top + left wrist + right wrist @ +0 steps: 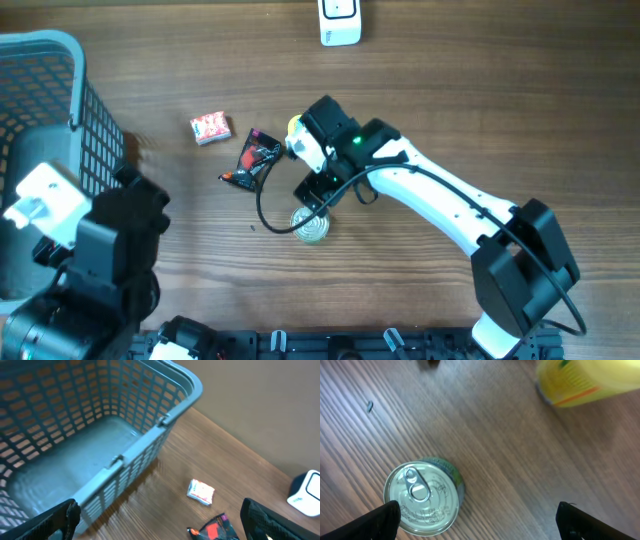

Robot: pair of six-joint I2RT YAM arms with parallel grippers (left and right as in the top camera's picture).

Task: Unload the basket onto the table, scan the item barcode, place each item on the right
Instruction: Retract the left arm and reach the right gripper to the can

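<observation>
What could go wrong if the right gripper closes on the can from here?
The can sits near one finger of the open right gripper, not centred, so closing may shove it instead of gripping. The black cable loops close to the dark wrapper and might drag it.

A packet (210, 128) and a pouch (250, 160) lie between basket (40, 42) and can (311, 228).

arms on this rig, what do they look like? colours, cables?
Right arm: white link shells, black joints, green light near the wrist, black cable looping beside it. Left arm: black housings, white block on top. Left fingers and right fingers are black.
</observation>
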